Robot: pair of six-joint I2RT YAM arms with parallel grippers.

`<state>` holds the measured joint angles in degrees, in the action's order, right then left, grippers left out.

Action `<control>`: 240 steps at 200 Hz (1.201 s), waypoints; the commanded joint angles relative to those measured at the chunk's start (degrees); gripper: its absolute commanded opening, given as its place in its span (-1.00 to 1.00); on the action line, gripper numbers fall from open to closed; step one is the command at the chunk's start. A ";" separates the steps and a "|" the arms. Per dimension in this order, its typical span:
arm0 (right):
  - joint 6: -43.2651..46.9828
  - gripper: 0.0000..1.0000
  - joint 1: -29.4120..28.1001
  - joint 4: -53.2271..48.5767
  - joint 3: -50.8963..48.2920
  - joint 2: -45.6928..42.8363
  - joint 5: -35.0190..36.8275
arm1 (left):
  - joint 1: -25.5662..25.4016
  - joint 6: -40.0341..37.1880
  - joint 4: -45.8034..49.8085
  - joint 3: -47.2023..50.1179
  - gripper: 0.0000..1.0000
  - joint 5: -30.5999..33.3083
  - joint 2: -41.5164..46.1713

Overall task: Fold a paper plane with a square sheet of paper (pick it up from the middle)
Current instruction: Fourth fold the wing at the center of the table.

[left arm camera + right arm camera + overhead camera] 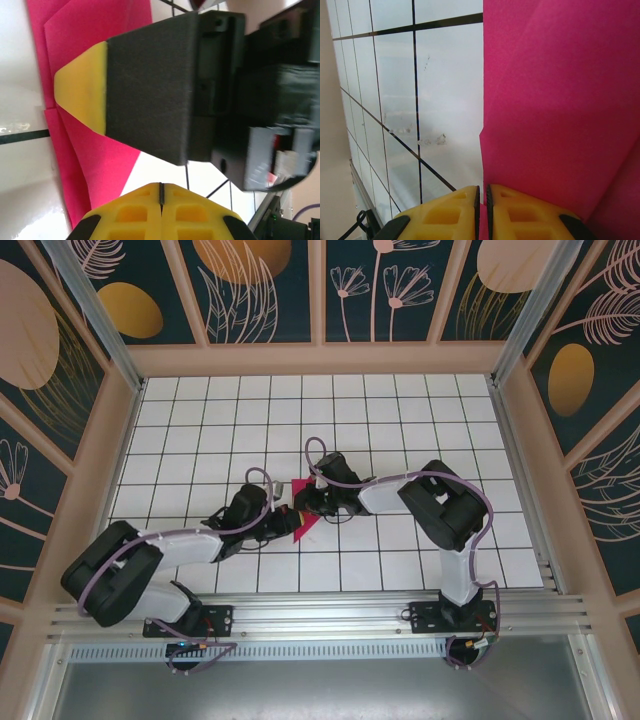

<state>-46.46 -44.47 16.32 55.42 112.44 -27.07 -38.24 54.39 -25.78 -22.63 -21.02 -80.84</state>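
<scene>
The square sheet of paper (306,527) is magenta-pink and folded into creased angular layers. It lies mid-table between my two grippers. My right gripper (482,189) is slightly open at its edge, and a sliver of pink shows in the narrow gap between the yellow fingers. The rest of the paper (555,100) spreads out ahead and to the right of them. My left gripper (161,185) is shut with nothing between its yellow fingers, and hovers just beside the paper (100,150). The right gripper's black, yellow-tipped finger (80,90) crosses over the paper in the left wrist view. From above, the left gripper (283,518) and right gripper (308,502) nearly meet.
The white tiled table (400,420) is walled by tan frames and patterned panels on three sides. An aluminium rail (330,615) carries both arm bases along the near edge. Open tiles stretch behind and to both sides of the grippers.
</scene>
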 commanded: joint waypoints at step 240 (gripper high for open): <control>0.49 -0.65 -0.09 -5.28 0.60 3.23 5.29 | 0.41 -10.44 10.46 6.10 -0.96 -5.41 -5.22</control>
<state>-46.63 -44.58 15.44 55.90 112.51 -26.83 -37.39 48.80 -32.12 -17.58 -25.54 -86.89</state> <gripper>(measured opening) 0.174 0.068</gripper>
